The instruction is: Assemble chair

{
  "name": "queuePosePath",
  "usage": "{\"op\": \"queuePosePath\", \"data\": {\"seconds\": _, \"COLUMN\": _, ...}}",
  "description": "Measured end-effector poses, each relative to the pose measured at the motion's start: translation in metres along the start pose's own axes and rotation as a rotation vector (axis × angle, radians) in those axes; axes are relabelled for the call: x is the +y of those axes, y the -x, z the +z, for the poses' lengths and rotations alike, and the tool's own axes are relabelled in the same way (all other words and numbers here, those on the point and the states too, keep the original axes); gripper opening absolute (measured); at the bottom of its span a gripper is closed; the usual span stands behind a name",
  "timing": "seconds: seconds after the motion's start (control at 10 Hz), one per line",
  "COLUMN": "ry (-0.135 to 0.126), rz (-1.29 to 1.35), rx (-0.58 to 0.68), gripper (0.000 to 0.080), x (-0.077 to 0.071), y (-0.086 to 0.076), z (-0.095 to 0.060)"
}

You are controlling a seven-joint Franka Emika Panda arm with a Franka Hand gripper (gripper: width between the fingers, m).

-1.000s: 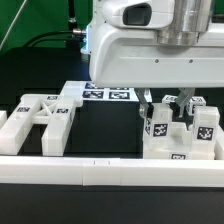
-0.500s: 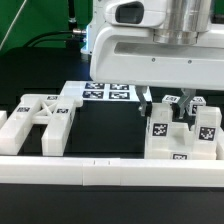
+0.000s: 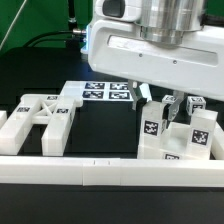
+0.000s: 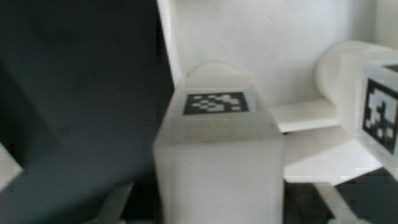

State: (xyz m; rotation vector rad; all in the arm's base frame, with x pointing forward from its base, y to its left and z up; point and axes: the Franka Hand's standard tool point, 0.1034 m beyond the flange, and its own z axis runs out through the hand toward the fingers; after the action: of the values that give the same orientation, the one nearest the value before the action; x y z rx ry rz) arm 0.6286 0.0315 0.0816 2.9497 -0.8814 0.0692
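At the exterior view's right stands a cluster of white tagged chair parts (image 3: 175, 140), chunky blocks with an upright tagged piece (image 3: 151, 128) at the front. My gripper (image 3: 168, 106) comes down onto this cluster from above. In the wrist view the upright piece (image 4: 217, 150) fills the space between my fingers (image 4: 123, 203) and carries a small tag on top. The gripper (image 4: 217, 215) is shut on it. A second tagged block (image 4: 365, 95) stands beside it. An X-braced side frame (image 3: 40, 115) lies flat at the exterior view's left, apart from the gripper.
The marker board (image 3: 108, 93) lies behind the middle of the black table. A long low white border rail (image 3: 80, 172) runs along the front edge. A white block (image 3: 8, 132) sits at the far left. The arm's white body (image 3: 150, 50) hangs over the right half.
The gripper and the cluster of parts under it have shifted a little toward the exterior view's left and turned noticeably. The side frame has not moved.
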Motion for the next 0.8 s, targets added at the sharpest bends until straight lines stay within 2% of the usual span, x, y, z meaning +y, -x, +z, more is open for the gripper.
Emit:
{"op": "queuePosePath", "data": {"seconds": 0.1, "ry": 0.003, "rz": 0.017, "rx": 0.002, "gripper": 0.0291, "x": 0.0, "y": 0.0, "z": -0.001}}
{"op": "queuePosePath", "data": {"seconds": 0.2, "ry": 0.001, "rz": 0.051, "rx": -0.001, "gripper": 0.0373, "x": 0.0, "y": 0.0, "z": 0.0}}
{"op": "queuePosePath", "data": {"seconds": 0.3, "ry": 0.001, "rz": 0.043, "rx": -0.001, "gripper": 0.0513, "x": 0.0, "y": 0.0, "z": 0.001}}
{"op": "queuePosePath", "data": {"seconds": 0.4, "ry": 0.001, "rz": 0.043, "rx": -0.001, "gripper": 0.0606, "x": 0.0, "y": 0.001, "z": 0.001}}
{"op": "queuePosePath", "data": {"seconds": 0.5, "ry": -0.007, "rz": 0.018, "rx": 0.003, "gripper": 0.0606, "x": -0.001, "y": 0.0, "z": -0.005}}
{"op": "queuePosePath", "data": {"seconds": 0.6, "ry": -0.022, "rz": -0.022, "rx": 0.01, "gripper": 0.0641, "x": 0.001, "y": 0.003, "z": -0.015}}
{"op": "queuePosePath", "data": {"seconds": 0.8, "ry": -0.05, "rz": -0.114, "rx": 0.035, "gripper": 0.0647, "x": 0.014, "y": 0.017, "z": -0.022}}
